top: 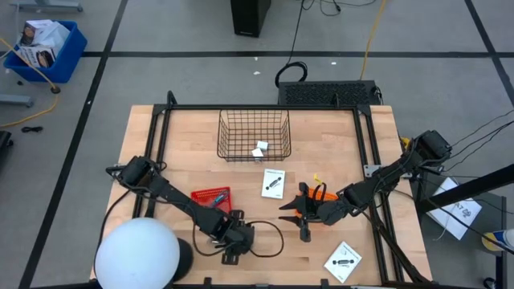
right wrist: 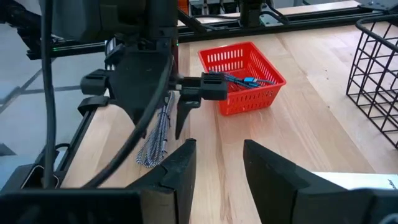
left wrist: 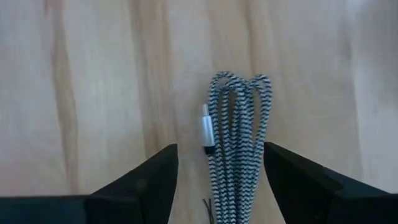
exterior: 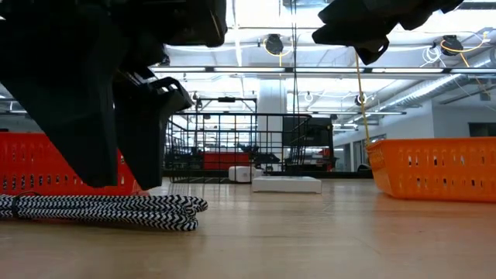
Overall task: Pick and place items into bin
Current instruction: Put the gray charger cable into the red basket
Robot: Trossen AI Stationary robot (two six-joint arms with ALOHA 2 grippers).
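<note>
My left gripper [top: 233, 243] hangs open near the table's near edge, its fingers on either side of a bundled black-and-white braided cable [left wrist: 237, 143] that lies flat on the wood [exterior: 101, 211]. My right gripper [right wrist: 219, 155] is open above bare table right of it [top: 299, 218], beside an orange basket [top: 321, 193]. A black wire bin [top: 254, 134] holds a white cube [top: 259, 150]. One white card [top: 273, 183] lies in front of the bin, another [top: 344, 262] near the near right corner. A dark bundled cable with a blue part [right wrist: 247, 81] lies in a red basket [top: 213, 197].
A black loop of my left gripper's own cable hangs right of it. A white dome [top: 136, 257] covers the near left corner. A black frame rail [top: 265, 107] runs along the table's far side and both sides. Bare wood lies between the two cards.
</note>
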